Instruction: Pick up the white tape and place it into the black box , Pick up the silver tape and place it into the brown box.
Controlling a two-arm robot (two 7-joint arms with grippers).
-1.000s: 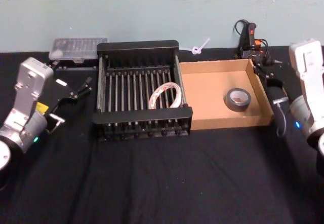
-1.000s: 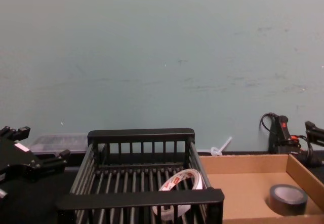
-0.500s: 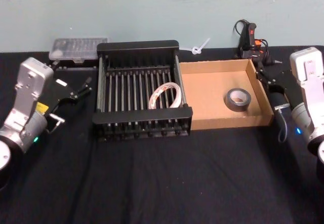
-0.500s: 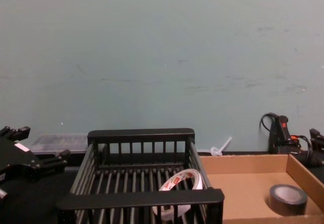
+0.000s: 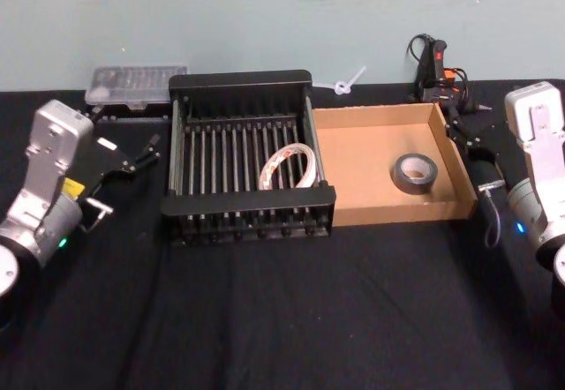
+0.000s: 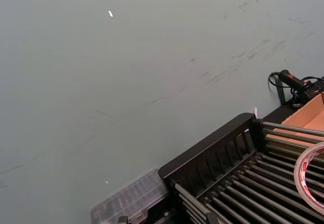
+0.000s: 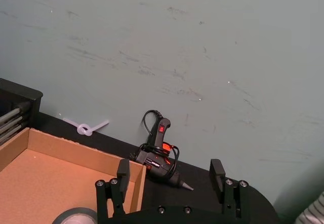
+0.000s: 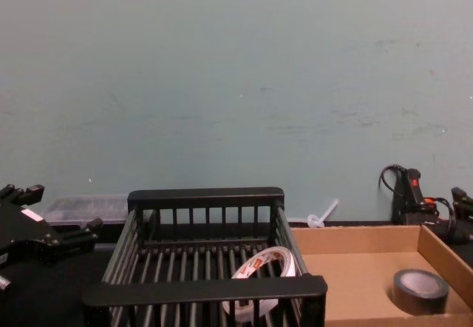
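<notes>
1. Lying tilted in the black box (image 5: 243, 86) — the white tape (image 5: 287, 166).
2. Resting flat in the brown box (image 5: 371, 206) — the silver tape (image 5: 415, 172); nothing is remaining.
3. Idling outside, spread and empty: left gripper (image 5: 141, 155), right gripper (image 7: 171, 176).

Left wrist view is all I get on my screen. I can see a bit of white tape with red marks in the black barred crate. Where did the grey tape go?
Observer: The dull grey roll of duct tape lies flat inside the shallow brown cardboard box.
Operator: Is that box far from the crate?
Observer: No, the box sits right against the black slatted crate, on its right side.
Operator: Is a gripper holding anything?
Observer: No. The right gripper is open and empty, just past the box's far right corner.
</notes>
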